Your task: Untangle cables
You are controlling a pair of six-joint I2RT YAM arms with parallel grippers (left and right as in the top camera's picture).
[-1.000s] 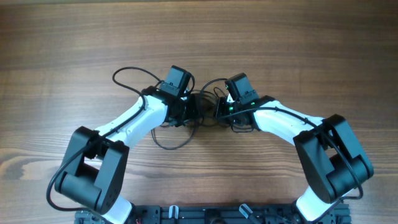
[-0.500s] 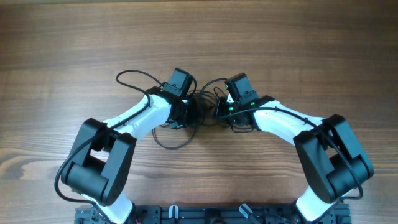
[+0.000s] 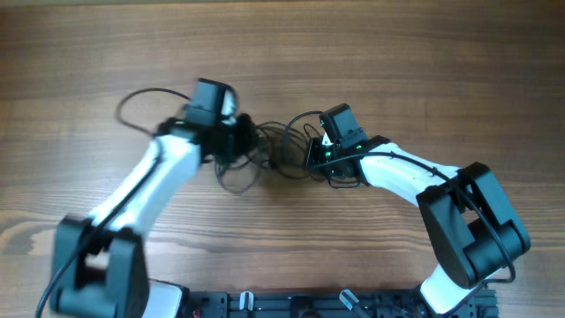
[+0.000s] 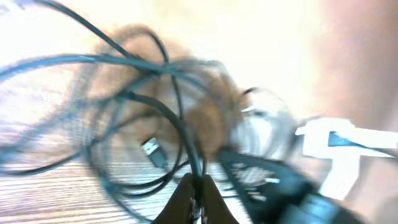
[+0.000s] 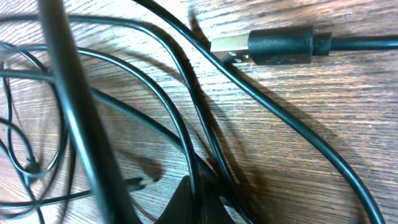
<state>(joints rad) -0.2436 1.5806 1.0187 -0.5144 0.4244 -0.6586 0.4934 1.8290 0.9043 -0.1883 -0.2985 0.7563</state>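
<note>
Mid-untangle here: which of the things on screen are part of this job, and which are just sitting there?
Part of the job:
- cables, tangled between the arms
- USB plug on the end of one
- left gripper, shut on a cord
- right gripper, shut on a cord

Just there:
- wooden table
- base rail at the near edge

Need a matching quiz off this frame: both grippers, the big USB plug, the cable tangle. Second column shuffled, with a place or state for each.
Things:
1. left gripper
2. right gripper
3. USB plug
4. cables

Place or state:
A. lies free on the table, ungripped
B. shut on a cable, right of the tangle
C. bunched between the two grippers
D. shut on a cable, left of the tangle

Pairs: 1-D, 2-B, 3-A, 4-C
</note>
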